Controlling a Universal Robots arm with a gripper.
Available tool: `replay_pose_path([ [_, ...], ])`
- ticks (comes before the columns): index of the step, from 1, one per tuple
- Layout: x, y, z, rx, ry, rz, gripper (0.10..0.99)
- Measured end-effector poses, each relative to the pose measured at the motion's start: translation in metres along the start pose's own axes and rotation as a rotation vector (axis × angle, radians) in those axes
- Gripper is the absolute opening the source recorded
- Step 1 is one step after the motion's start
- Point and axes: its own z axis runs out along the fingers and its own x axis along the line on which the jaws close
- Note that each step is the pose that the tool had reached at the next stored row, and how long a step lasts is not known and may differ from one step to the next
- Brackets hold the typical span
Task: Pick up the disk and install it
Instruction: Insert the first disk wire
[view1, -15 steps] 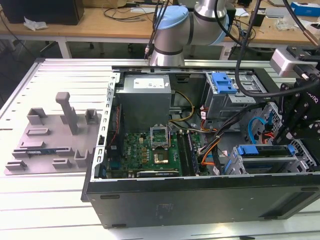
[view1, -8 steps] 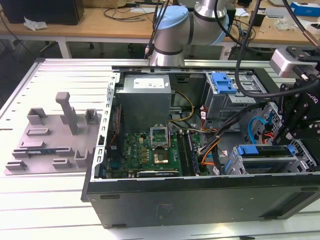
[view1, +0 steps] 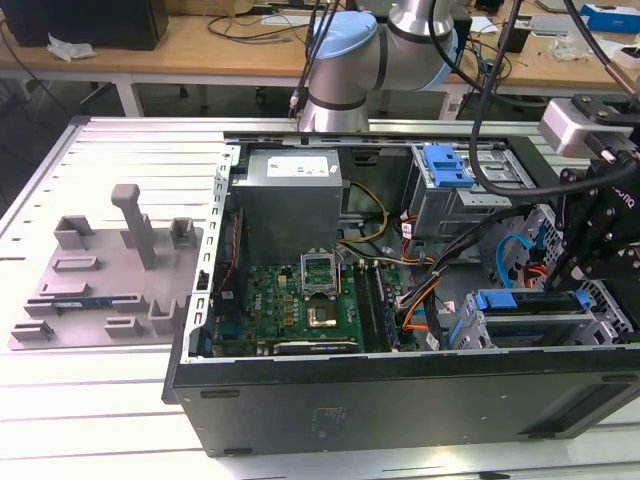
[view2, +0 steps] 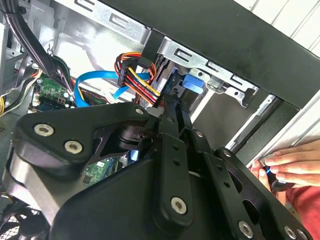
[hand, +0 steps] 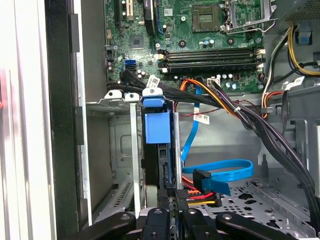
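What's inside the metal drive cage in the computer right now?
The disk, blue-framed, stands on edge in the metal drive cage. The hand covers one end of it, so how deep it sits cannot be seen.

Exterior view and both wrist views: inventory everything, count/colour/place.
computer case: 1, black, open, on table
table: 1, white slatted, under case
fixture tray: 1, grey, exterior view's left of case
motherboard: 1, green, inside case
power supply: 1, grey, inside case
disk: 1, blue bracket, edge-on in drive cage
latch: 1, blue, on another drive cage
flat cable: 1, blue, looped beside disk
hand: 1, a person's, at case edge
arm: 1, silver and light blue, behind case
gripper: 1, black, at the disk
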Motion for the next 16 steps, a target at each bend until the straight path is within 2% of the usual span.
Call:
replay_pose_path([
  [16,-0.0001,0.0,0.0031,0.0,-0.0001,0.0,0.169],
])
